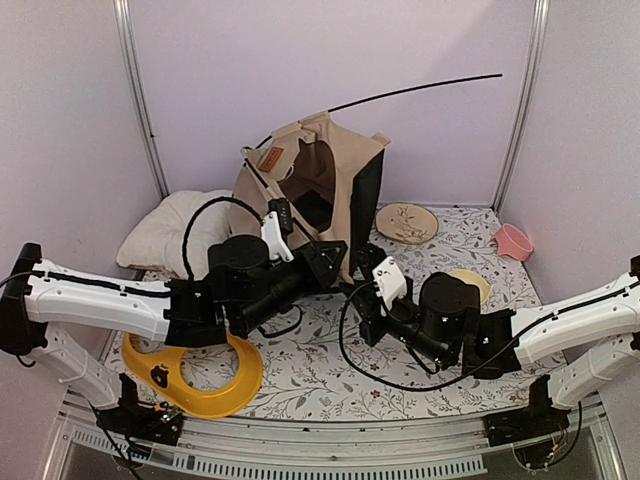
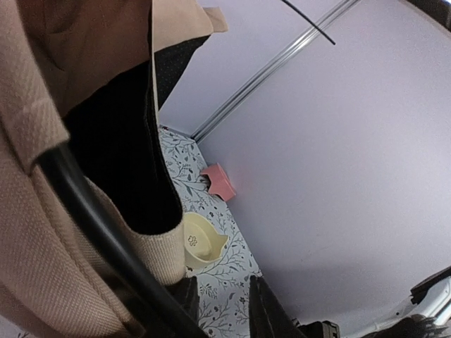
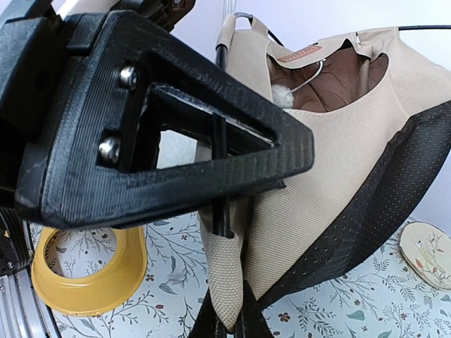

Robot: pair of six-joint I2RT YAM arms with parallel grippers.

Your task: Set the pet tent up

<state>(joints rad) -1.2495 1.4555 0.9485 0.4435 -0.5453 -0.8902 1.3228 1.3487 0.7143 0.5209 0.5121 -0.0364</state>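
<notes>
The left gripper [image 2: 223, 292] has its jaws parted, with only the flowered bench [image 1: 320, 375] showing between them and a black pole [image 2: 99, 225] running just beside one finger. The right gripper [image 3: 227, 318] is pinched closed on the bottom corner sleeve of the pet tent [image 1: 325, 170]. The tent slumps half-raised at the back of the bench, one rod end poking free toward the wall. It looks light, all floppy canvas and thin springy rods, so I'd take hold at the sleeves and corners, not the loose cloth. The brown label [image 3: 303, 51] carries print too small to read.
</notes>
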